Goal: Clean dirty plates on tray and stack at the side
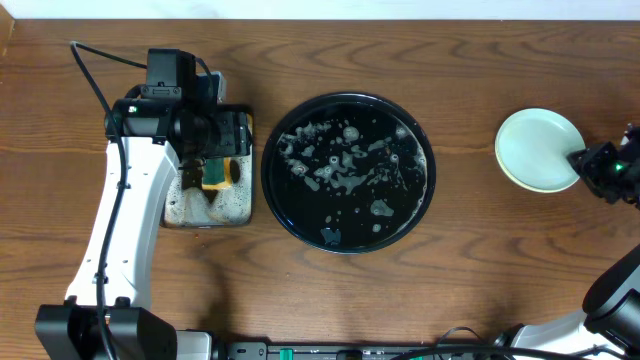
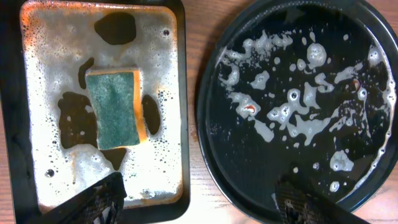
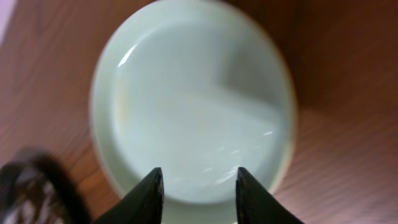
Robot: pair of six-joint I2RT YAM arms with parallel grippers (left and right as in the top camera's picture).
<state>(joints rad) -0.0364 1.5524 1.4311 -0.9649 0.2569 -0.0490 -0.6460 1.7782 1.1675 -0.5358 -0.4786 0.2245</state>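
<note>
Right gripper [image 3: 199, 177] partly open, holding nothing, fingertips at the 4 o'clock rim of the pale plate [image 1: 538, 148], plate on the table [image 1: 480, 300], sudsy round tray [image 1: 432, 170] at its 9 o'clock, left gripper [image 2: 202, 186] wide open, empty, above sponge [image 2: 115, 109] in foamy small tray [image 2: 182, 93]

The left arm [image 1: 120, 215] has a long white shell between black joints, with a thin black cable [image 1: 88, 70] trailing off its far end. The left gripper [image 2: 200, 183] has 2 black, rough-textured fingers [image 2: 99, 199]. The right arm [image 1: 610, 175] is black at the wrist with a small green light [image 1: 622, 166]. The right gripper [image 3: 199, 171] has 2 smooth, tapered black ones.
</note>
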